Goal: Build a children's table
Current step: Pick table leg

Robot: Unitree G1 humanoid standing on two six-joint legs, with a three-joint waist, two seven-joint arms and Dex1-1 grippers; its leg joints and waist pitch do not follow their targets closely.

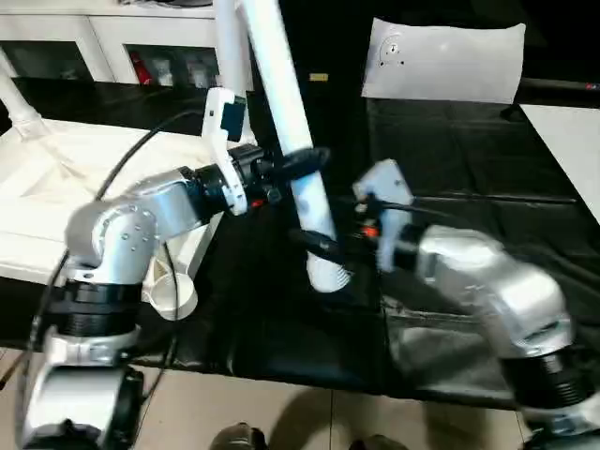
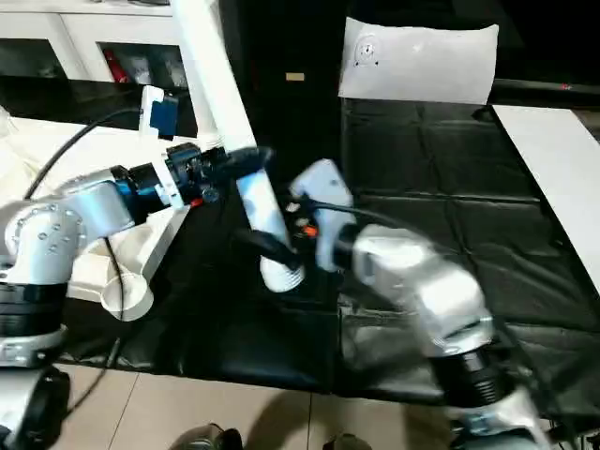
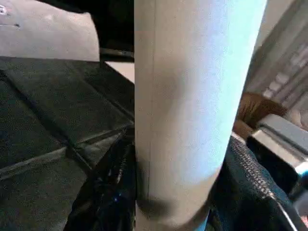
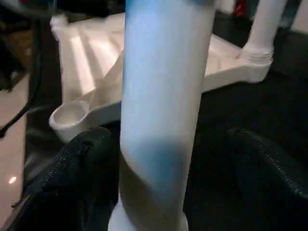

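I hold a long white tube leg (image 1: 281,84) nearly upright over the black mat, its lower end close to the mat. My left gripper (image 1: 305,161) is shut on the leg at mid-height; the leg (image 3: 192,96) rises right in front of that wrist. My right gripper (image 1: 328,248) stands open around the leg's lower part, a black finger (image 4: 82,163) on either side of the leg (image 4: 163,96) with a gap showing. The white tabletop (image 1: 56,187) lies ribbed side up at the left, with an empty corner socket (image 1: 173,295) near me. Another leg (image 1: 17,108) stands in its far corner.
A black mat (image 1: 469,159) covers the work surface. A white bag-like packet (image 1: 445,61) lies at the back, a flat white board (image 1: 572,141) at the right edge, and a white cabinet with glass doors (image 1: 112,47) behind the tabletop. Tiled floor (image 1: 281,412) runs along the front.
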